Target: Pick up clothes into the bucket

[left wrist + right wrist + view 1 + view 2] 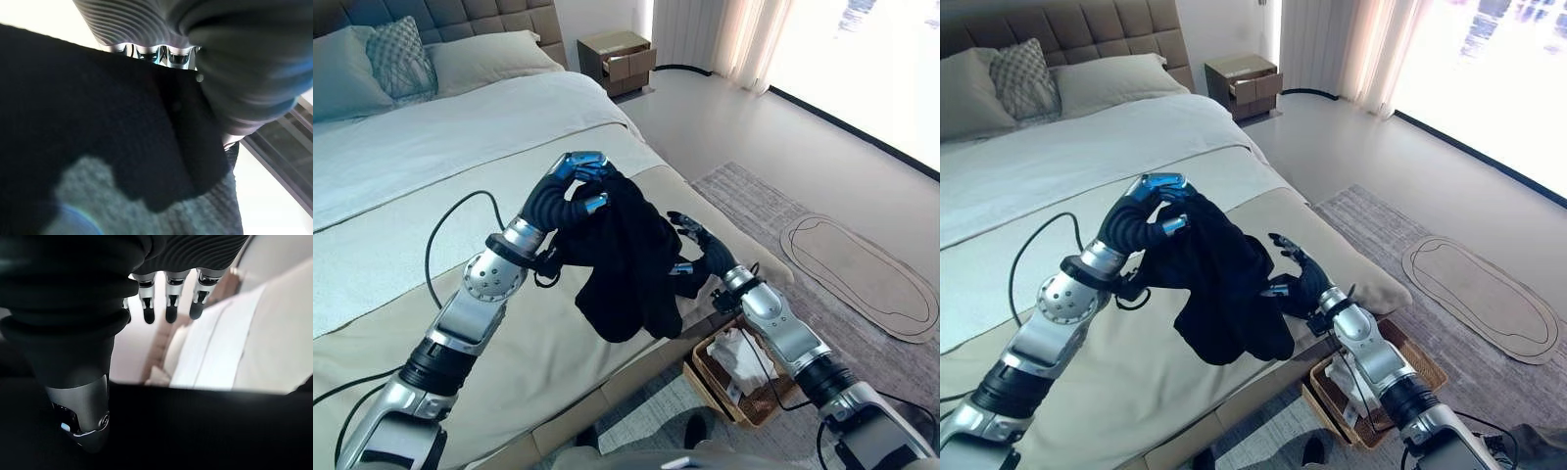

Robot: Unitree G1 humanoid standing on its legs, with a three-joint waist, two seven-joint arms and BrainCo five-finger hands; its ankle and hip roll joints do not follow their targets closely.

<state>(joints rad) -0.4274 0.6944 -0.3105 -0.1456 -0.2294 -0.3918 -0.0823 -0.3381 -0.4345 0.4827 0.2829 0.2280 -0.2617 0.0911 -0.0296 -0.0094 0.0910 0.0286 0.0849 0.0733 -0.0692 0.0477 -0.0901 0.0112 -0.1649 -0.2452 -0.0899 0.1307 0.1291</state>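
- Left hand (pixel 576 184) raised above the bed (pixel 431 147), fingers curled round the top of a black knitted garment (pixel 625 262), clenched on it.
- Garment hangs down from that hand in a loose bunch, lifted off the beige bedspread (pixel 538 343), over the bed's near right edge.
- Right hand (pixel 1295 268) at the garment's right side, fingers straight and spread, relaxed, touching or just beside the cloth; can't tell which.
- Right wrist view: fingers (pixel 170 308) straight, nothing between them, thumb apart; black cloth lies across the view below the hand, pale bedding past it.
- Left wrist view: black knit right up against the hand, fingers mostly hidden by it; the eye views show the grip instead.
- Brown woven basket (pixel 773 399) on the floor below the right arm, beside the bed, with white cloth (pixel 736 354) in it; well below the garment.
- Eye views also show a grey patterned rug (pixel 754 201) and a beige oval mat (pixel 857 274) on the right, a wooden nightstand (pixel 617 59) far off, pillows (pixel 401 54) at the headboard.
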